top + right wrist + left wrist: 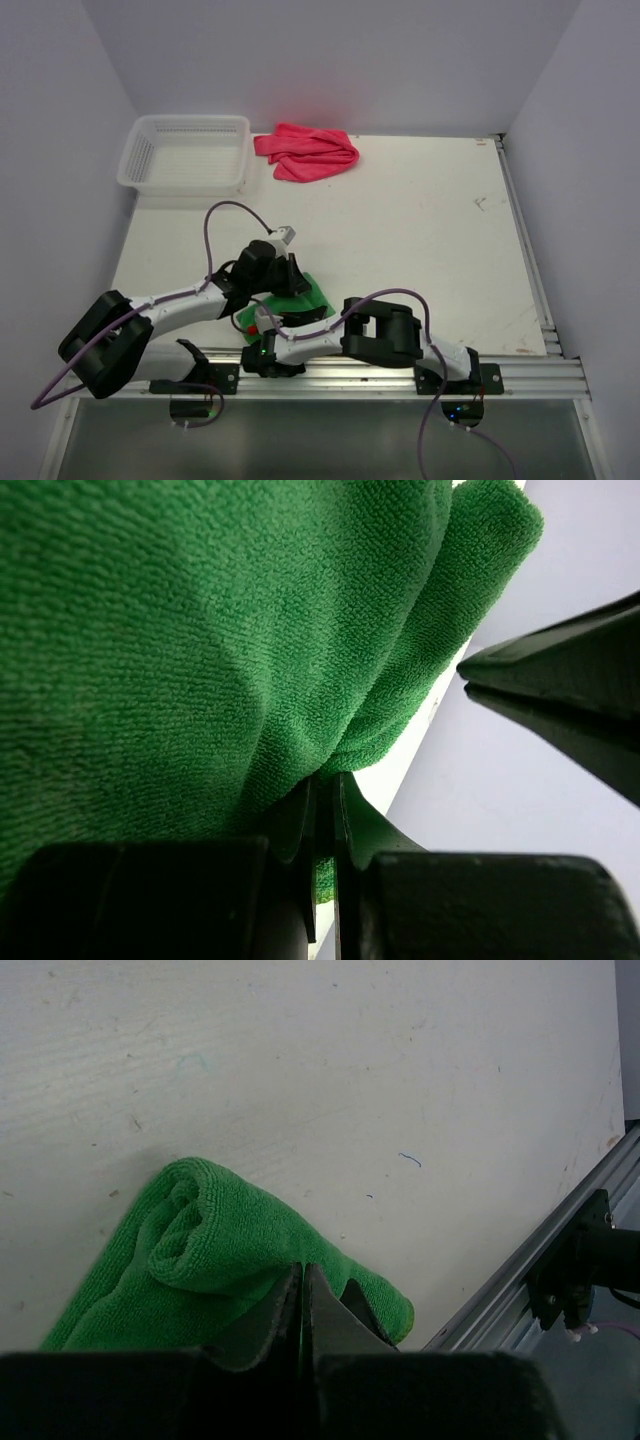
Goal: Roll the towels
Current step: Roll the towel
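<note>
The left arm (180,305) and right arm (310,340) hide most of the green towel (312,296) from above, seemingly its near edge.

Fleecy green towel (230,1250), matt white table (400,230)

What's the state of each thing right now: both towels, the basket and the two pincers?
green towel: partly rolled, pinched by both pincers.
pink towel: crumpled, not rolled, beside the basket.
basket: upright, empty.
left pincer: shut on the green towel.
right pincer: shut on the green towel.
</note>
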Robot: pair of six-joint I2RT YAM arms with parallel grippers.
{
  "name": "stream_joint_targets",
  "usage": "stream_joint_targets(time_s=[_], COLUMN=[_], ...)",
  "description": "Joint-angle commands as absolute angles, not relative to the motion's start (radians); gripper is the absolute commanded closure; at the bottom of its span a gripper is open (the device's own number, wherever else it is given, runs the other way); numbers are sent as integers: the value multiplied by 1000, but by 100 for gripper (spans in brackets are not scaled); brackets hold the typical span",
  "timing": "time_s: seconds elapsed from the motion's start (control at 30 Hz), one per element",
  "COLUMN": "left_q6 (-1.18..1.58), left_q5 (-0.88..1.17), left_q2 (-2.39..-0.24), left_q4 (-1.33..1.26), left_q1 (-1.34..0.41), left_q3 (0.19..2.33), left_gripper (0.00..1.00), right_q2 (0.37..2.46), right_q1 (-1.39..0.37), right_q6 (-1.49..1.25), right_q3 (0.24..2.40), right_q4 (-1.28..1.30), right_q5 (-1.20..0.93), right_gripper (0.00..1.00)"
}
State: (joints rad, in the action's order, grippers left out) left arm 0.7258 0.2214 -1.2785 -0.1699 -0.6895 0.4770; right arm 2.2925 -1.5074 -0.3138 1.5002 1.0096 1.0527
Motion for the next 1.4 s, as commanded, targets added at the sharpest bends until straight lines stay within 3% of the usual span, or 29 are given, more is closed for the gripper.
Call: stream_joint_targets(time_s=[0.0, 0.3, 0.47, 0.53, 0.7, 0.8, 1.07, 1.17, 1.37], left_q6=[746, 712, 706, 707, 716, 721, 729, 730, 745], left_q5=[245, 232, 189, 183, 183, 176, 163, 158, 166], left_q2=[-1295, -1385, -1471, -1492, -1522, -1516, -1482, -1477, -1483], left_q4=[-262, -284, -299, -308, -337, -341, -334, -337, -374], left_q1=[-709, -712, -698, -690, -686, -686, -686, -686, -687], left_q3=[472, 472, 459, 448, 430, 419, 411, 408, 382], left_gripper=[93, 94, 97, 98, 99, 99, 99, 99, 99], right_q2=[2365, 2341, 2269, 2215, 2076, 1962, 1685, 1620, 1565], right_q1=[-1508, -1508, -1508, -1508, -1508, -1508, -1508, -1508, -1506], right_q6=[-354, -350, -380, -409, -489, -546, -565, -557, -563], right_q3=[1502, 1482, 1408, 1367, 1273, 1206, 1046, 999, 950], right_q4=[828, 802, 772, 758, 703, 680, 572, 517, 485], right_q5=[802, 790, 825, 850, 877, 877, 824, 782, 759], right_gripper=[100, 100, 95, 91, 68, 60, 53, 47, 46])
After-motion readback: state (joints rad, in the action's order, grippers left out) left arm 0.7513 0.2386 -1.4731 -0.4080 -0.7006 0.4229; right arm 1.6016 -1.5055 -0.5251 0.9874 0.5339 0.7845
